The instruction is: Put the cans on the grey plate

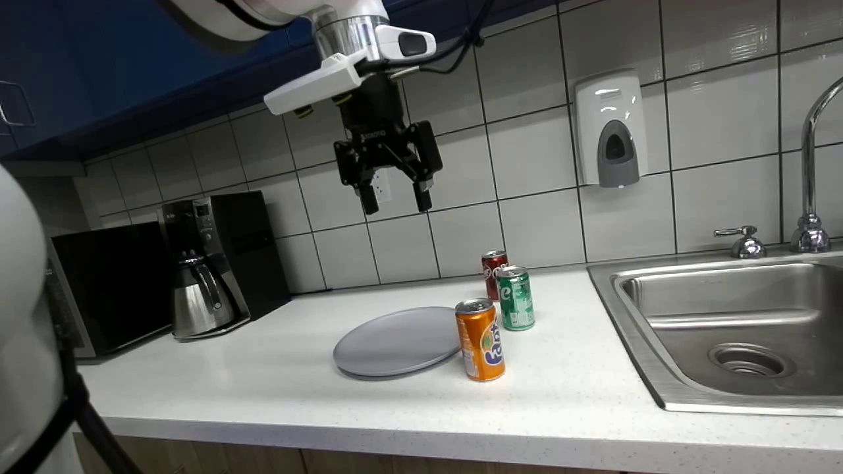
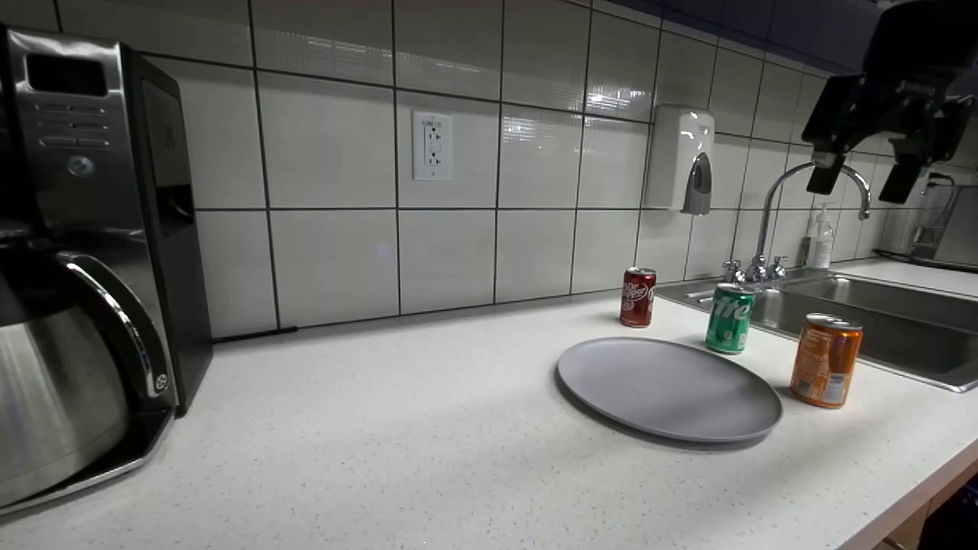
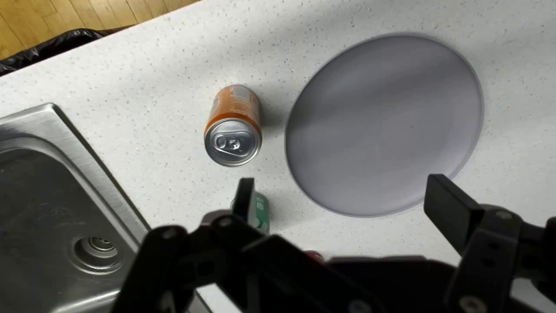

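Note:
The flat round grey plate lies on the white counter, bare on top. Beside it, upright on the counter, is an orange can. A green can and a dark red can stand farther back, near the tiled wall. My gripper hangs well above the counter, jaws wide apart, holding nothing. In the wrist view its parts cover some of the green can and nearly all of the dark red one.
A steel sink borders the cans' side, with a curved tap behind it. Past the plate's opposite side stands a black-and-steel coffee maker with its pot. A soap dispenser is fixed to the wall.

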`<control>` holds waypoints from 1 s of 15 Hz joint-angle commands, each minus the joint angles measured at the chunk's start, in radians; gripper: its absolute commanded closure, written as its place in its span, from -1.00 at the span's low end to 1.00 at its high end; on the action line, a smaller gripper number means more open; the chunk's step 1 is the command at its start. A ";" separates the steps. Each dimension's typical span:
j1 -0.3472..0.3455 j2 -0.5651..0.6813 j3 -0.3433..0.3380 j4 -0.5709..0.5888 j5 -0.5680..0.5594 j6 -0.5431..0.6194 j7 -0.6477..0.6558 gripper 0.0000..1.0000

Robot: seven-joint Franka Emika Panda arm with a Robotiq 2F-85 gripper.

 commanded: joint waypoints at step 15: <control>-0.062 0.298 -0.039 0.009 -0.020 0.260 0.035 -1.00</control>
